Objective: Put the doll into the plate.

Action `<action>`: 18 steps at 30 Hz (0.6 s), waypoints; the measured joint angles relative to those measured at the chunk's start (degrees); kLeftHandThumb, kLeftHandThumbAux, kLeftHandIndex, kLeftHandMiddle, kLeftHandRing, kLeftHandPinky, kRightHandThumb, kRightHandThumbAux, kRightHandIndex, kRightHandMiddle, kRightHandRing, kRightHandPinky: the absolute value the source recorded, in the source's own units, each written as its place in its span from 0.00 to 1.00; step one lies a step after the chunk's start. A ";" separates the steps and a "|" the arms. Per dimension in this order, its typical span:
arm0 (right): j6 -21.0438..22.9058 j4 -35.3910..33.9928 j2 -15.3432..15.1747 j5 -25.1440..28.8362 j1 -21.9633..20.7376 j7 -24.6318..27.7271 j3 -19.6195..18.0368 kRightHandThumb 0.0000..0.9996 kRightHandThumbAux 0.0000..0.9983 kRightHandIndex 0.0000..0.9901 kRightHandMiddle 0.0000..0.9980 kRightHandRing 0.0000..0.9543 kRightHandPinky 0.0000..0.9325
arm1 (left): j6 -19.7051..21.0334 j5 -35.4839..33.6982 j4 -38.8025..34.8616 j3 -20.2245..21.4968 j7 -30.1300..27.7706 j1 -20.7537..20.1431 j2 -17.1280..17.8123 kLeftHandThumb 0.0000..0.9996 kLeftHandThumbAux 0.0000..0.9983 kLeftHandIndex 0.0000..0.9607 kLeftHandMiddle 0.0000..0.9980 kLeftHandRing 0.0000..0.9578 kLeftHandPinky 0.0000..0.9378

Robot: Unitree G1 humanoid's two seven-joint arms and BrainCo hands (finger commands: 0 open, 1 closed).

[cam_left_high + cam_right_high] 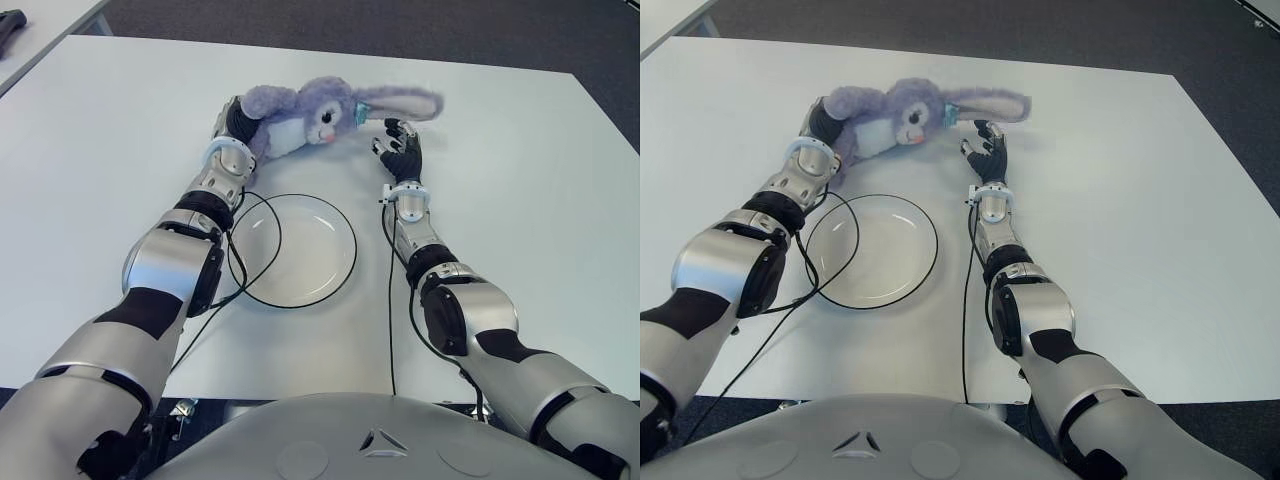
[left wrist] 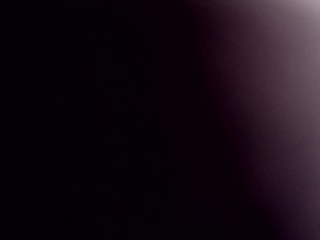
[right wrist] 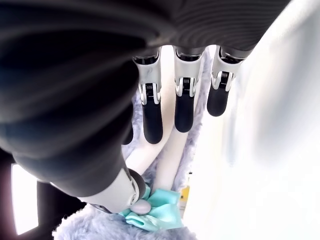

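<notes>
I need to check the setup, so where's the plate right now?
In the eye views the plate sits empty on the white table, between the two forearms and nearer the robot than the doll, which both hands flank.

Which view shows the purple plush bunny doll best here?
The left eye view: the purple plush bunny doll is held up over the white table, beyond the clear round plate, between the left hand and right hand. The right eye view nearly matches. The right wrist view shows only an ear and its teal bow; the left wrist view is dark.
</notes>
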 measured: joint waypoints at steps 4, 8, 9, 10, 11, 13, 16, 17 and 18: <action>0.00 0.00 0.00 0.00 0.00 -0.02 -0.04 0.47 0.89 0.26 0.22 0.17 0.12 | -0.02 0.30 0.00 -0.37 0.00 0.00 0.72 0.96 0.65 0.84 0.86 0.90 0.93; 0.00 0.00 -0.01 -0.02 0.00 -0.10 -0.05 0.48 0.88 0.26 0.23 0.18 0.12 | -0.03 0.40 -0.05 -0.83 0.00 -0.01 1.33 0.97 0.65 0.84 0.86 0.89 0.92; 0.00 0.00 -0.01 -0.02 0.00 -0.12 -0.05 0.48 0.88 0.27 0.23 0.18 0.13 | -0.04 0.44 -0.09 -0.94 0.00 -0.01 1.47 0.97 0.65 0.83 0.86 0.89 0.92; 0.00 0.00 -0.01 -0.02 0.00 -0.13 -0.05 0.48 0.88 0.27 0.23 0.18 0.13 | -0.04 0.50 -0.15 -1.05 0.00 -0.01 1.64 0.97 0.65 0.83 0.86 0.89 0.92; 0.00 0.00 0.00 -0.02 0.00 -0.16 -0.06 0.48 0.88 0.27 0.23 0.18 0.13 | -0.04 0.60 -0.19 -1.16 0.00 -0.01 1.83 0.97 0.65 0.83 0.86 0.89 0.92; 0.00 0.00 0.00 -0.02 -0.01 -0.21 -0.06 0.49 0.88 0.27 0.23 0.18 0.13 | -0.02 0.82 -0.24 -1.31 0.01 -0.01 2.19 0.97 0.65 0.83 0.86 0.89 0.92; 0.00 0.00 0.01 -0.03 -0.02 -0.24 -0.06 0.49 0.88 0.27 0.24 0.18 0.13 | 0.01 1.08 -0.31 -1.68 0.03 -0.01 2.71 0.97 0.65 0.83 0.86 0.89 0.92; 0.00 0.00 0.02 -0.03 -0.02 -0.24 -0.05 0.49 0.88 0.27 0.24 0.18 0.13 | 0.03 1.19 -0.35 -1.90 0.07 -0.01 2.90 0.96 0.65 0.83 0.86 0.89 0.92; 0.00 0.00 0.03 -0.03 -0.02 -0.24 -0.05 0.49 0.88 0.27 0.23 0.18 0.13 | 0.04 1.43 -0.43 -2.13 0.12 -0.02 3.09 0.96 0.65 0.83 0.86 0.89 0.92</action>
